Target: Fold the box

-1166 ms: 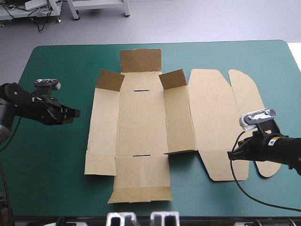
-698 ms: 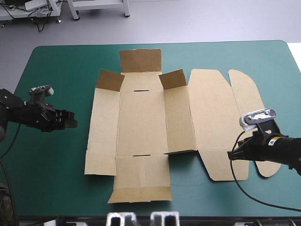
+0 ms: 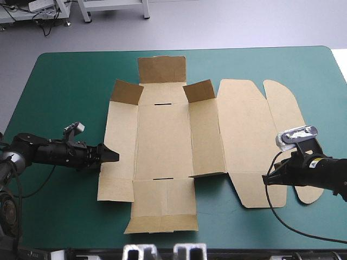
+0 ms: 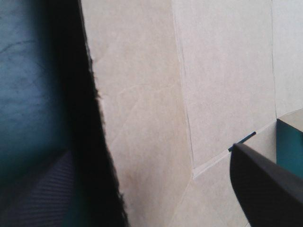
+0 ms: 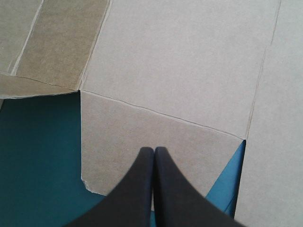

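High view: the box [image 3: 162, 135] lies as a cut sheet of plain brown board in the middle of the teal-green table cover [image 3: 65, 81]. It is flat except for its tilted-up side panels and three small flaps [image 3: 126, 92] raised near its far side. The left gripper [image 3: 111, 155] is low at the sheet's left edge. The right gripper [image 3: 265, 179] is over the near corner of the lid panel, and its arm hides part of the rounded wing beyond.

Left wrist view: the left gripper [image 4: 151, 149] is spread wide, with the box [image 4: 142, 94] edge running between its fingers. One black finger [image 4: 265, 189] lies over the board near a short slot. The other is a dark blur beside the edge, hard to tell from the shadow there.

Right wrist view: the right gripper [image 5: 154, 150] is clenched into one pointed arch, grasping nothing. Its tip is over a small tab of the box [image 5: 180, 71], with cover [image 5: 38, 151] showing on either side.
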You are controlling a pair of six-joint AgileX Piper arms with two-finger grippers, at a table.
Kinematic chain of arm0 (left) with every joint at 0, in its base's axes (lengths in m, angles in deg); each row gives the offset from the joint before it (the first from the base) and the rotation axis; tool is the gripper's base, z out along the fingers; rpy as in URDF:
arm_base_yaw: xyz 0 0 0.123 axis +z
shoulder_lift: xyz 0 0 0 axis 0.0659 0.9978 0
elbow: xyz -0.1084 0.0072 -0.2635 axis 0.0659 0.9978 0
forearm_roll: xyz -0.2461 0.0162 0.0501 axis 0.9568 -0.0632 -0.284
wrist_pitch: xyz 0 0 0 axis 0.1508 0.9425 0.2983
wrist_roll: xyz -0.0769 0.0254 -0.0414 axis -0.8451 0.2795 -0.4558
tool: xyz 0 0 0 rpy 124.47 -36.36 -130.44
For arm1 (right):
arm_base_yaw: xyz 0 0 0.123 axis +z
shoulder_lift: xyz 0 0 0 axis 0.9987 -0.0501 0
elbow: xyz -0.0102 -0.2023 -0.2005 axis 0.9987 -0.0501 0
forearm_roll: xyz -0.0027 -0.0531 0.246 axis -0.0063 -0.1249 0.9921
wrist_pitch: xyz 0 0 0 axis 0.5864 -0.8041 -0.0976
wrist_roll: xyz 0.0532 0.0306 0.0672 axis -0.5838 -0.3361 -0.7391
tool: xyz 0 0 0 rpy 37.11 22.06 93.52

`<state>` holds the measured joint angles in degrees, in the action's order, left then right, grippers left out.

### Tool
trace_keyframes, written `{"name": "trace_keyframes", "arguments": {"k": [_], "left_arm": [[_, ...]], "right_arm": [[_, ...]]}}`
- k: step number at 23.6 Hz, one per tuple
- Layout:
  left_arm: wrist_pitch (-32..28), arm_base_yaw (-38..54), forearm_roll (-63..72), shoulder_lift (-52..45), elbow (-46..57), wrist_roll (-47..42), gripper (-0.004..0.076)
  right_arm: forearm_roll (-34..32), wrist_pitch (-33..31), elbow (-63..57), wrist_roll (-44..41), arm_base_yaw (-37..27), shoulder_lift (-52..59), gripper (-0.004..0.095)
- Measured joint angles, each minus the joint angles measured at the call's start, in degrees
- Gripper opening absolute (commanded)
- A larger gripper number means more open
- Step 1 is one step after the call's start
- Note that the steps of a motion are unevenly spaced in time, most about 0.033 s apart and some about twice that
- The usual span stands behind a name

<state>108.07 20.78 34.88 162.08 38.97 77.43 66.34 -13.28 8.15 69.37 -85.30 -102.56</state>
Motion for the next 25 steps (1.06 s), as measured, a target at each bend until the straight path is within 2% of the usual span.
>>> {"name": "trace_keyframes", "arguments": {"k": [4,6,11,17,21,25], "left_arm": [[3.18,0.12,6.63,5.11,-0.05,4.62,0.0536],[3.54,0.12,7.92,6.23,-0.05,5.54,0.0454],[3.65,0.12,8.93,7.11,-0.05,6.04,0.0178],[2.97,0.12,9.1,7.11,-0.05,5.84,-0.001],[3.16,0.12,9.8,7.11,-0.05,5.06,-0.001],[3.34,0.12,10.58,7.11,0.0,9.29,-0.001]], "right_arm": [[0.0,0.0,0.0,0.0,0.0,0.0,-0.0015],[0.0,0.0,0.0,0.0,0.0,0.0,-0.0015],[0.0,0.0,0.0,0.0,0.0,0.0,-0.0015],[0.0,0.0,0.0,0.0,0.0,0.0,-0.0015],[0.0,0.0,0.0,0.0,0.0,0.0,-0.0015],[0.0,0.0,0.0,0.0,0.0,0.0,-0.0015]]}}
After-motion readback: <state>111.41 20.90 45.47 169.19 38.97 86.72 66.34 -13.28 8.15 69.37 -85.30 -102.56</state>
